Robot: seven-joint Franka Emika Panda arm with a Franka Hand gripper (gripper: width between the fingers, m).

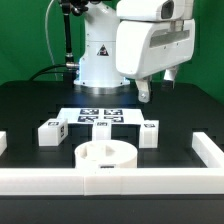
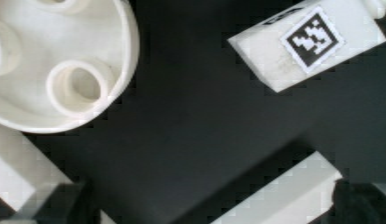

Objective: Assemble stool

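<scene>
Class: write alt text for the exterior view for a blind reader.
A white robot arm holds its jaws above a black table. In front lies a round stool seat, three tagged legs and the marker board behind it.

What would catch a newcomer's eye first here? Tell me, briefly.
The thick round white plastic seat disc sits at the front by the long white border rail. Small blocky white tagged legs lie behind it on the black table, and the white arm's open hand hangs above the table.
</scene>
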